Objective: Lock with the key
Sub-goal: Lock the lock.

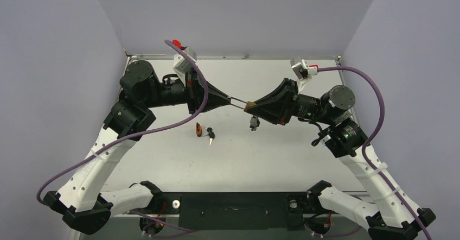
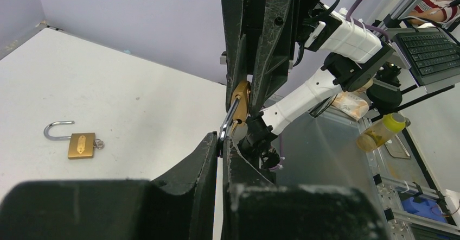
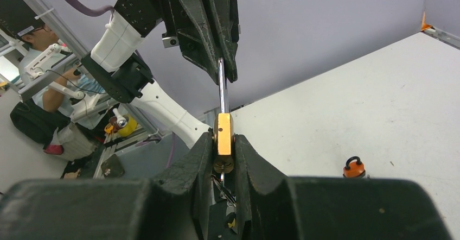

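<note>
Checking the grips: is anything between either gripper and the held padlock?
Nothing visible. The right gripper clamps the padlock directly by its brass body, and the left gripper pinches its silver shackle in midair.

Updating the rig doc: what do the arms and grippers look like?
Left arm and right arm: white links, black round joints, a purple cable looped along each. Left gripper and right gripper: black, two tapered wedge fingers, white camera block at the wrist.
</note>
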Robot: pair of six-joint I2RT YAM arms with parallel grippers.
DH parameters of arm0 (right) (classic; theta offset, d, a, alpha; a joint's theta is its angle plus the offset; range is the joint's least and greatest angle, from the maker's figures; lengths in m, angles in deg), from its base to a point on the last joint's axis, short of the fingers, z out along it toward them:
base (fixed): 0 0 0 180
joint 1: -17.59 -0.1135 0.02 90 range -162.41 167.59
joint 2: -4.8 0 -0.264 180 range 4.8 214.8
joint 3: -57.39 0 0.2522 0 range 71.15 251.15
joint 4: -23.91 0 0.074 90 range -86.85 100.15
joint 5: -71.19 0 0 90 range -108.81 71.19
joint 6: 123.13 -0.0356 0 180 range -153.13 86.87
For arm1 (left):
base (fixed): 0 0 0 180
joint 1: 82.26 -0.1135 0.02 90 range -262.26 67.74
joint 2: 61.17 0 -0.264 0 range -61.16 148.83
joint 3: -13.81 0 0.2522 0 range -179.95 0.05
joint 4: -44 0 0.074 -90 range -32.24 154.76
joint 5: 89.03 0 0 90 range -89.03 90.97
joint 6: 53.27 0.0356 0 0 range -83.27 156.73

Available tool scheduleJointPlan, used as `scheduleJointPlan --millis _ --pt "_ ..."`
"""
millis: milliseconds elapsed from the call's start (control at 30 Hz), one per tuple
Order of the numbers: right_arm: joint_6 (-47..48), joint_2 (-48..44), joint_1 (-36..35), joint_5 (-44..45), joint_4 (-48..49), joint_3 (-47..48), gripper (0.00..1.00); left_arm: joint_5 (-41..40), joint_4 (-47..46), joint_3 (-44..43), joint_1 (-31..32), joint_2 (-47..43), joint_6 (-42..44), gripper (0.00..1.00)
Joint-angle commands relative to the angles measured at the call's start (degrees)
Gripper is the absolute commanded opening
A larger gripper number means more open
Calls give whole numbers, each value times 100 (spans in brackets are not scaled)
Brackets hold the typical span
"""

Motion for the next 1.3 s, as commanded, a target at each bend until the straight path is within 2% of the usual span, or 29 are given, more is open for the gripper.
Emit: scheduleJointPlan --millis 0,433,667,933,1267 --pt "18 -92 0 97 212 198 0 164 -435 -118 -17 -68 -133 0" --pt "199 56 -107 384 200 201 0 356 -866 95 199 59 -612 0" --pt "152 150 -230 524 378 215 0 58 -492 49 437 195 -405 0" --pt "-201 211 -257 695 923 111 0 -212 -397 186 603 245 -323 0" --pt "-316 362 -275 784 1155 129 0 -359 -485 331 1064 371 -342 0"
